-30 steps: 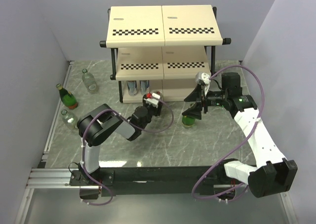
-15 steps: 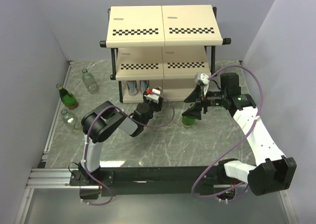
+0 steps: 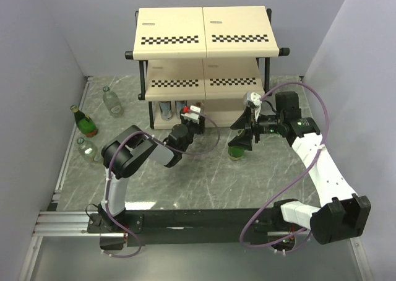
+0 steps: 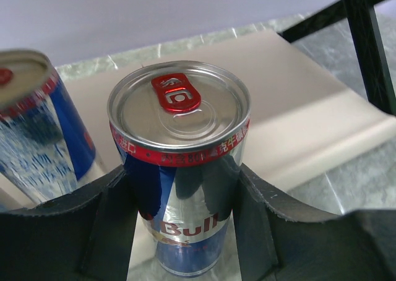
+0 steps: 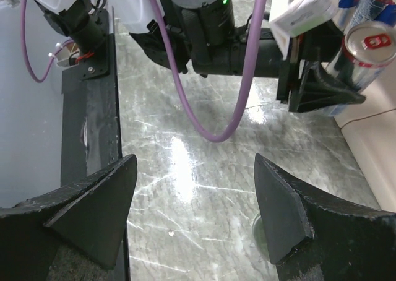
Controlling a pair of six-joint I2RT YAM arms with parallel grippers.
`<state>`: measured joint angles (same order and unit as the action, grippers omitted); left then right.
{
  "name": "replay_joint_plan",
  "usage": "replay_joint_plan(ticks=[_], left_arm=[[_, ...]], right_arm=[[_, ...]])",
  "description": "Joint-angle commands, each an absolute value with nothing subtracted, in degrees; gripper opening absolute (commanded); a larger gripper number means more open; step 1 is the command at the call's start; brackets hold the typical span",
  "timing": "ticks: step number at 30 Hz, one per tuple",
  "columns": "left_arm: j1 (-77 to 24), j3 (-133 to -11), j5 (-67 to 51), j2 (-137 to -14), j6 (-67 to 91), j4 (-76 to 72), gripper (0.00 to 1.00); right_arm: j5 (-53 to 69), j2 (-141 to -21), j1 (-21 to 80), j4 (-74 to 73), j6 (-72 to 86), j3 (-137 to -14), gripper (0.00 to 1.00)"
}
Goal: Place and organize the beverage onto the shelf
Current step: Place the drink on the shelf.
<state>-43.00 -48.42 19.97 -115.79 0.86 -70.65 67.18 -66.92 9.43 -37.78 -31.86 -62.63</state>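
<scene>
While the right claw hangs spread open over a green bottle, the left claw, clenched on a Red Bull can, has edged closer to the lowest board of the shelf, beside another can. Three bottles sit at the left of the grey marbled table; pale walls enclose it.

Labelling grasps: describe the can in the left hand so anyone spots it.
Find the three-tier shelf at the table's back, then its lowest board. At that board's front edge is a blue-and-silver Red Bull can with a red pull tab. Unlike the can beside it, it sits between the left hand's black fingers.
</scene>
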Motion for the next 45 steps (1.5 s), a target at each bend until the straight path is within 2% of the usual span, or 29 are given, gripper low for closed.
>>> replay_joint_plan(ticks=[1,18,42,45], left_arm=[[-42.2,-52.3,20.3,-115.1,1.8,-106.5,0.00],[-41.0,-60.0,23.1,-121.3,0.6,-106.5,0.00],[-40.0,-64.4,27.6,-126.4,1.4,-106.4,0.00],[-40.1,-64.0,28.6,-126.4,1.9,-106.5,0.12]], right_arm=[[68.6,-67.2,9.1,-38.1,-32.8,-64.6,0.82],[69.1,-68.0,9.1,-39.6,-34.1,-65.2,0.82],[69.3,-69.2,9.1,-41.1,-35.8,-65.7,0.82],[69.4,-69.3,9.1,-41.5,-36.0,-65.7,0.82]])
